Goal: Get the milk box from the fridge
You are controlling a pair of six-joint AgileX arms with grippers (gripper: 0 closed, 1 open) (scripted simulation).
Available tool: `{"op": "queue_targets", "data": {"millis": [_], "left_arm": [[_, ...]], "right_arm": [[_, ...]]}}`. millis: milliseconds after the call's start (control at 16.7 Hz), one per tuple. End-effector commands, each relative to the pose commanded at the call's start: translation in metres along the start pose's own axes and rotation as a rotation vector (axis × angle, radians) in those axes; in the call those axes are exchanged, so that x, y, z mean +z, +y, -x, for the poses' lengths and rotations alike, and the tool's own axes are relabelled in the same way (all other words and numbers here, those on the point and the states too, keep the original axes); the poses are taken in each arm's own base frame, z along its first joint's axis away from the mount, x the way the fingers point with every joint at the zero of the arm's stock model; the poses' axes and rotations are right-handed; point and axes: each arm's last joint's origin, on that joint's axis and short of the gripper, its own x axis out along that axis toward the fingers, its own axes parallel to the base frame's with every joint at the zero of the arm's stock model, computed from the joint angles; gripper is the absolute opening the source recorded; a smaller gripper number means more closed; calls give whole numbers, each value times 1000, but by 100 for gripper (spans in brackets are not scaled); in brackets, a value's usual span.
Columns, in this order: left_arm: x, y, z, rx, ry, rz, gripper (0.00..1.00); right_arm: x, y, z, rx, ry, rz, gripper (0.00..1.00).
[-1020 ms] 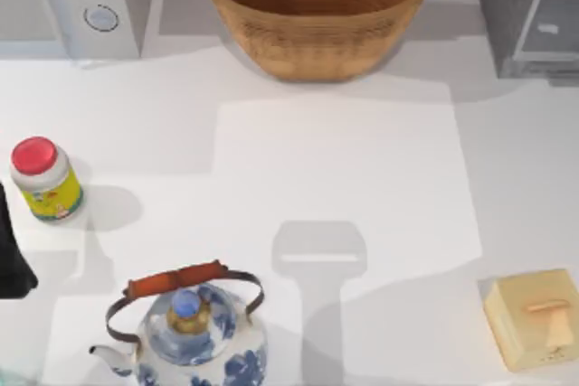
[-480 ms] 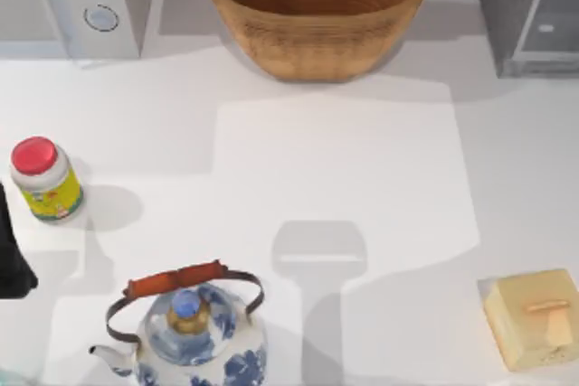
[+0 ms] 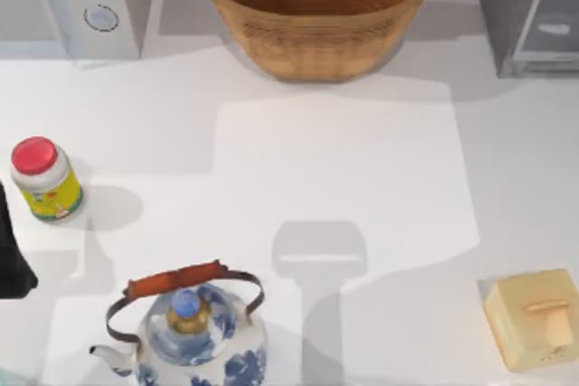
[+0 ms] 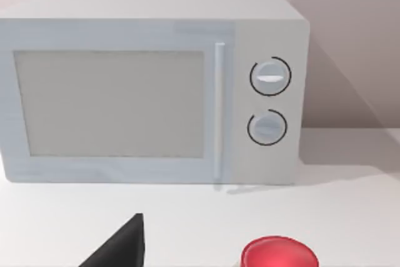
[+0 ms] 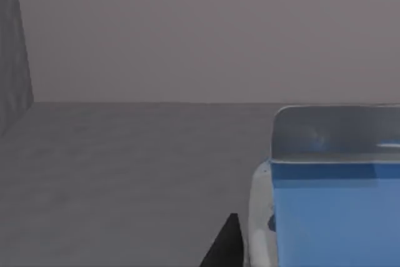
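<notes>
Sitting inside a grey-walled space, the milk box [image 5: 331, 198] shows its blue side and grey ridged top right up close in the right wrist view, with a dark fingertip [image 5: 226, 245] of the right gripper just beside it; can't tell if that pincer is wide or closed. The fridge [image 3: 529, 11] is at the table's far right corner. The left arm [image 3: 11, 255] is parked at the left edge near the red-lidded jar [image 3: 45, 178]; can't tell its pincer either.
</notes>
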Motion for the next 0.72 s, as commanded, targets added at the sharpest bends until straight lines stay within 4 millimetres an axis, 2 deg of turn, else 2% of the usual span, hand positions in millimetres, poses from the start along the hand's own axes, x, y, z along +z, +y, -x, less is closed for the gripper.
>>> {"op": "queue_targets", "data": {"millis": [180,720], "left_arm": [[0,0,0,0,0,0,100],[0,0,0,0,0,0,100]], "right_arm": [[0,0,0,0,0,0,2],[1,-1,0,-3,-1,-1,0]]}}
